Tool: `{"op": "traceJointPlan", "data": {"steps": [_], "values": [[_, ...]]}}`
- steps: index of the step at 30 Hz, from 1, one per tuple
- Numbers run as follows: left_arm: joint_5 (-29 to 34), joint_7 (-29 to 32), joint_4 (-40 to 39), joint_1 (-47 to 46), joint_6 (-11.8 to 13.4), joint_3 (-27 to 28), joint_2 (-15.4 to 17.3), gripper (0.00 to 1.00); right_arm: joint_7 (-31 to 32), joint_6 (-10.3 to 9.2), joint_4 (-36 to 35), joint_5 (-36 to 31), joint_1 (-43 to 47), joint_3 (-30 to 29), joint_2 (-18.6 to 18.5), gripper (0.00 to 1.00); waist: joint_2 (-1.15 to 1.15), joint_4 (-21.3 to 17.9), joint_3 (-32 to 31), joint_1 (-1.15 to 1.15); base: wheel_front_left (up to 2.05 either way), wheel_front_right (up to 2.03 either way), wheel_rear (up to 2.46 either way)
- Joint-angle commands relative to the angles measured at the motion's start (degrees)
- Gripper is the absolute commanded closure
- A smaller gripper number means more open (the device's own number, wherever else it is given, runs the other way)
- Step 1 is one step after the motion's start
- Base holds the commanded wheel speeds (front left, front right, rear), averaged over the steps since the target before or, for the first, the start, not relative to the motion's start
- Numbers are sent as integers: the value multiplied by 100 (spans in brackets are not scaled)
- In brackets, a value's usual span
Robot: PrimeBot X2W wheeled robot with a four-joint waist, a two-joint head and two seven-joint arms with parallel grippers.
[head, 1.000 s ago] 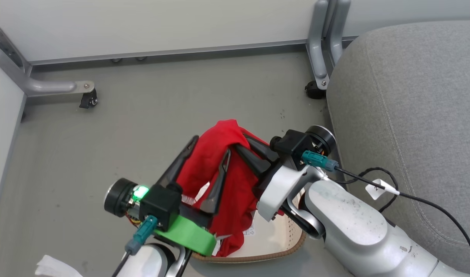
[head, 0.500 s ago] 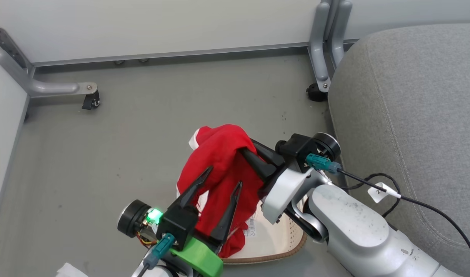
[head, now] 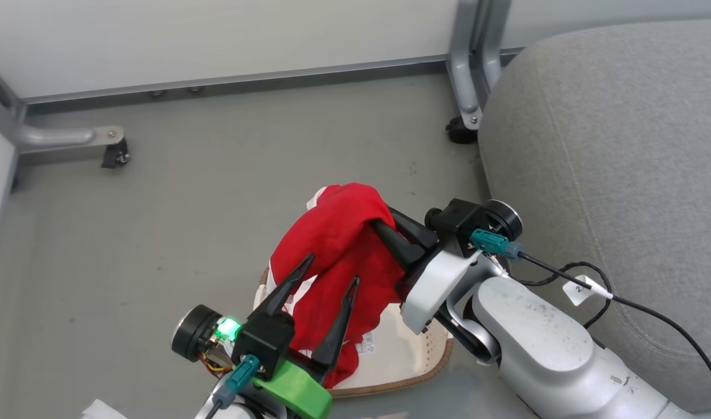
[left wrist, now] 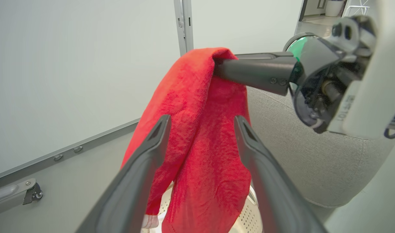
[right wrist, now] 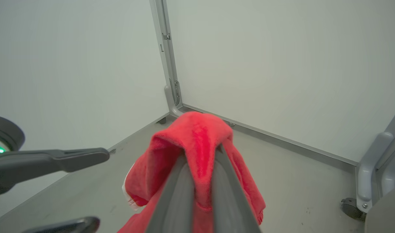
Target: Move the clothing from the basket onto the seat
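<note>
Right gripper [head: 395, 234] pressed shut, pinching the top fold of the red clothing [head: 332, 233], which hangs from it above the basket [head: 390, 386] on the floor. Left gripper [head: 331, 269] spread wide, close to the hanging cloth, holding nothing. Grey seat [head: 623, 145] stands to the right.
</note>
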Motion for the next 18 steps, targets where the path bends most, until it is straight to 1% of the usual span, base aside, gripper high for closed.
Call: {"op": "traceJointPlan", "data": {"steps": [1, 6, 11, 18], "values": [[-20, -18, 18, -70, 19, 4, 33, 0, -62, 0, 5, 2, -48, -49, -18, 100, 0, -304, 78, 0, 0, 0, 0], [-31, 19, -11, -100, 36, 11, 99, 0, -101, -1, 34, -3, -11, -151, 8, 100, 0, -879, 119, 0, 0, 0, 0], [-45, 80, -60, -144, -6, -45, 121, 0, -146, -1, 76, -7, 87, -356, -18, 100, 0, -1466, 168, 0, 0, 0, 0], [-13, 220, -165, -293, -98, -170, 167, 0, -206, 0, 80, -52, 255, -892, -81, 100, 0, -2071, 411, 0, 0, 0, 0]]}}
